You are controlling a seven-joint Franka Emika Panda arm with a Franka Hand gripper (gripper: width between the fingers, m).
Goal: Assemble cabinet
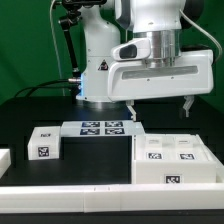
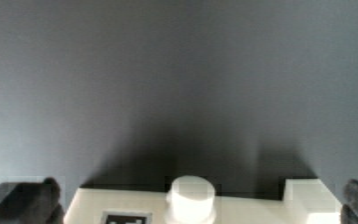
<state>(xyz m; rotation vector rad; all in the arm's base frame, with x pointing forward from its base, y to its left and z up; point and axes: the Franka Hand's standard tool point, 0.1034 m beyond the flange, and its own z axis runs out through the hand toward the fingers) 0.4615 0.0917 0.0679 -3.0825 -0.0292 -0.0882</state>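
The cabinet's large white box (image 1: pixel 175 158) with square tags lies on the black table at the exterior view's right. A smaller white tagged piece (image 1: pixel 45 143) sits at the left. My gripper (image 1: pixel 160 108) hangs open and empty above the box's far edge, fingers wide apart. In the wrist view the gripper (image 2: pixel 190 203) shows only its dark fingertips (image 2: pixel 19 200) at the two sides. Below and between them lies a white part (image 2: pixel 114 195) with an upright round peg (image 2: pixel 192 193), a tag and a raised block (image 2: pixel 314 190).
The marker board (image 1: pixel 100 127) lies flat behind the two pieces. A long white rail (image 1: pixel 90 195) runs along the table's front. Another white piece (image 1: pixel 4 158) shows at the left edge. The robot base (image 1: pixel 95 60) stands at the back.
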